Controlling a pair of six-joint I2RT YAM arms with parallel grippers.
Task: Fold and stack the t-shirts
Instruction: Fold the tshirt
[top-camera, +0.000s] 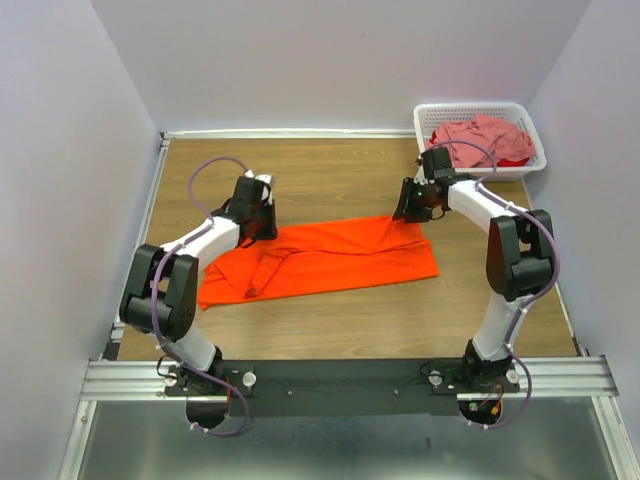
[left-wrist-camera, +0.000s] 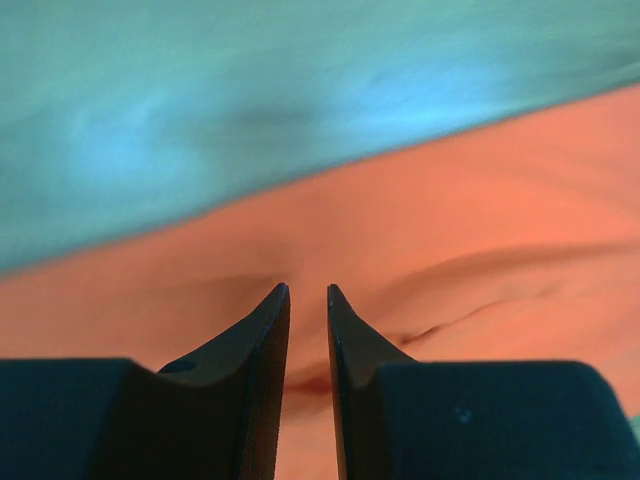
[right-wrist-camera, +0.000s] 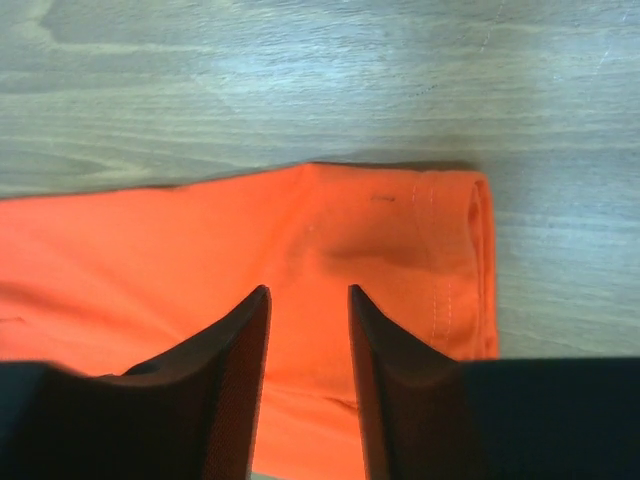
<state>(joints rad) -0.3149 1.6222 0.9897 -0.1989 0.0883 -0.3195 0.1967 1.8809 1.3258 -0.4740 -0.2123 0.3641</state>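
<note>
- We count two shirts, one basket, two arms and two tools.
- The orange shirt (top-camera: 330, 262) lies flat at the middle of the desk (top-camera: 330, 170), folded into a long band.
- Its long axis runs roughly from 9 o'clock to 3 o'clock in the top view, with the 9 o'clock end dipping a little nearer the arm bases.
- The 3 o'clock end is cut square. The right wrist view shows a stitched hem along that edge of the orange shirt (right-wrist-camera: 150, 260), with bare desk (right-wrist-camera: 300, 80) beyond it.
- The 9 o'clock end is more rumpled, with a loose fold. We cannot tell where the collar lies.
- The pink shirt (top-camera: 480, 138) sits crumpled in the white basket (top-camera: 470, 107), at about 1 o'clock in the far corner, well apart from the orange one.
- The left tool (top-camera: 262, 235) is at the shirt's far edge, toward 10 o'clock. In its own view the left tool (left-wrist-camera: 308, 290) has its jaws a narrow slit apart above the orange cloth (left-wrist-camera: 480, 230), with nothing caught between the tips.
- The right tool (top-camera: 402, 214) is at the shirt's far corner, toward 2 o'clock. Up close, the right tool (right-wrist-camera: 308, 290) has its jaws apart over the cloth just inside the hem. We cannot tell whether the tips touch it.
</note>
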